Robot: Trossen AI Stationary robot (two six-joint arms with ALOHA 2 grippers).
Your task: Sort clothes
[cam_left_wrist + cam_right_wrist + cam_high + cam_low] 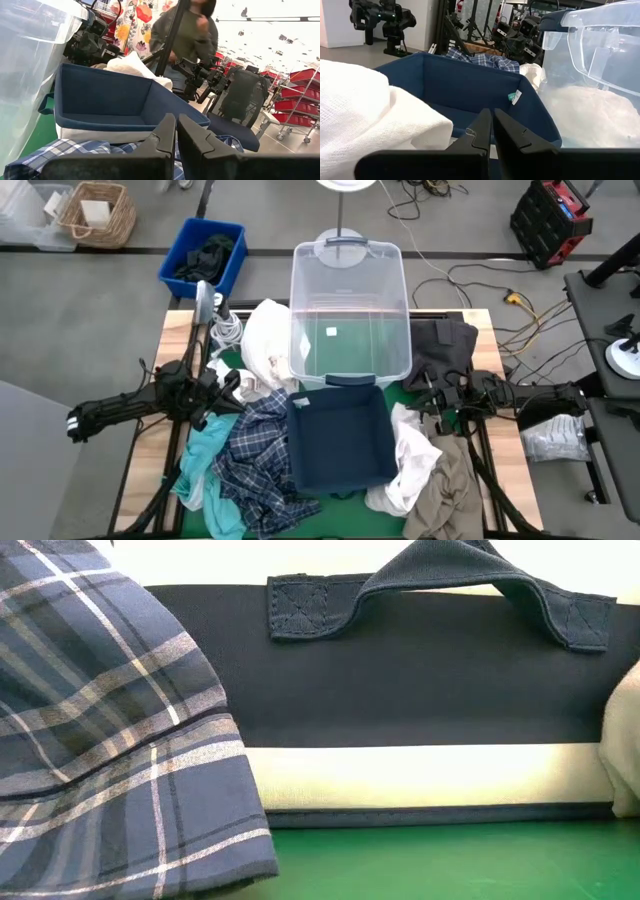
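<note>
Right now the plaid garment (255, 460) lies heaped at the table's near-left, spilling beside the navy fabric box (338, 435), with the teal piece (205, 455) against its outer edge. Its long run stretches from the left gripper (232, 387) toward the table's front, so it lies just below and ahead of those fingers, which are pressed together on nothing. The right gripper (428, 402), also closed and empty, sits across the box by the white cloth (412, 455), so the left arm is nearer.

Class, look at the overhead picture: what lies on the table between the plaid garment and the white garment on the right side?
In the high view, the navy fabric box lies between the plaid garment and the white garment, touching both.
</note>
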